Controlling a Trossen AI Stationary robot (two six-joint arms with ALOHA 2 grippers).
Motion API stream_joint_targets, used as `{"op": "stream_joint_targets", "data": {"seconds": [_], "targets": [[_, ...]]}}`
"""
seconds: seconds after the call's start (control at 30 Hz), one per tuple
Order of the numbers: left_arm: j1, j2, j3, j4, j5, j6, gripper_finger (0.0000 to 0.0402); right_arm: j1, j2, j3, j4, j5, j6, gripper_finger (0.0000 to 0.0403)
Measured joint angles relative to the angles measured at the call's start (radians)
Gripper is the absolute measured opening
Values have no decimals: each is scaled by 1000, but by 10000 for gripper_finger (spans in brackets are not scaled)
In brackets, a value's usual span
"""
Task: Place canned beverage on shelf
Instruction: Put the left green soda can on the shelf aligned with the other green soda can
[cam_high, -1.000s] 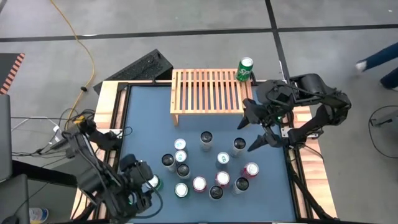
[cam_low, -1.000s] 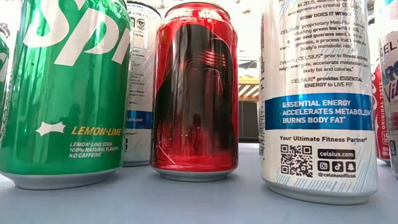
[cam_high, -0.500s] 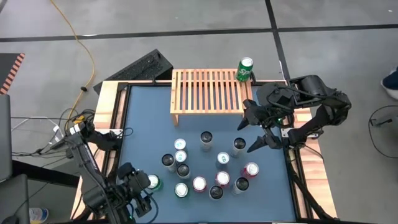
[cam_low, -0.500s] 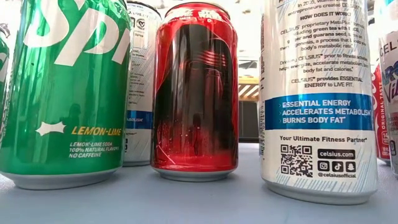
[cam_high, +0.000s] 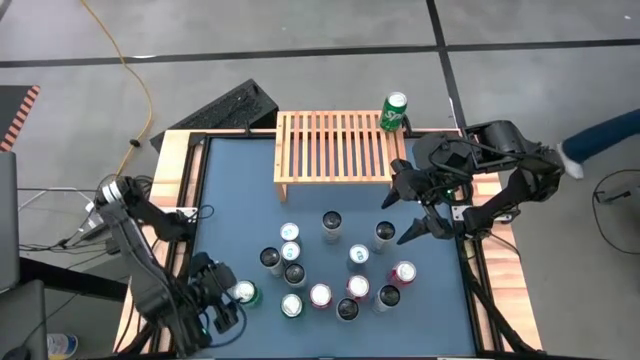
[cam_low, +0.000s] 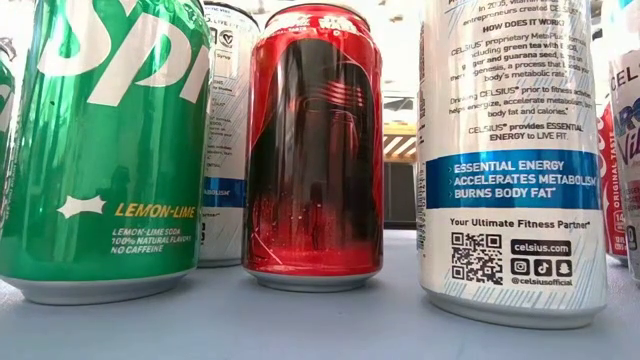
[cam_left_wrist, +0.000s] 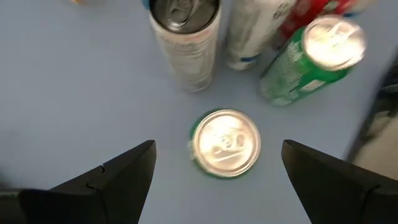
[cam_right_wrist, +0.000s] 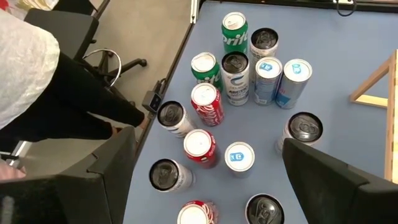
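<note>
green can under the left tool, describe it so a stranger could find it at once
On the blue table, look to the corner nearest the left arm, away from the shelf. The green can stands upright there under the open left tool. It stands apart from the cluster, at its left edge.

Fourteen upright cans (cam_high: 322, 295) are counted on the bench (cam_high: 230, 200), one green can (cam_high: 393, 112) on one slatted shelf (cam_high: 334, 146).

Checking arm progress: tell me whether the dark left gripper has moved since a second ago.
Yes. In the high view the left gripper has come down closer to the table, still over the green can standing left of the can cluster.
</note>
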Motion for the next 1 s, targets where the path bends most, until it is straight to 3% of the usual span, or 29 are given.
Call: {"op": "stream_joint_targets", "data": {"seconds": [0.23, 0.5, 1.0], "targets": [[35, -112, -173, 270, 13, 86, 334, 1, 0, 0, 0, 1, 3, 345], [67, -24, -179, 278, 52, 188, 334, 0, 0, 0, -1, 2, -3, 345], [79, 65, -179, 261, 79, 135, 334, 0, 0, 0, -3, 3, -28, 345]]}}
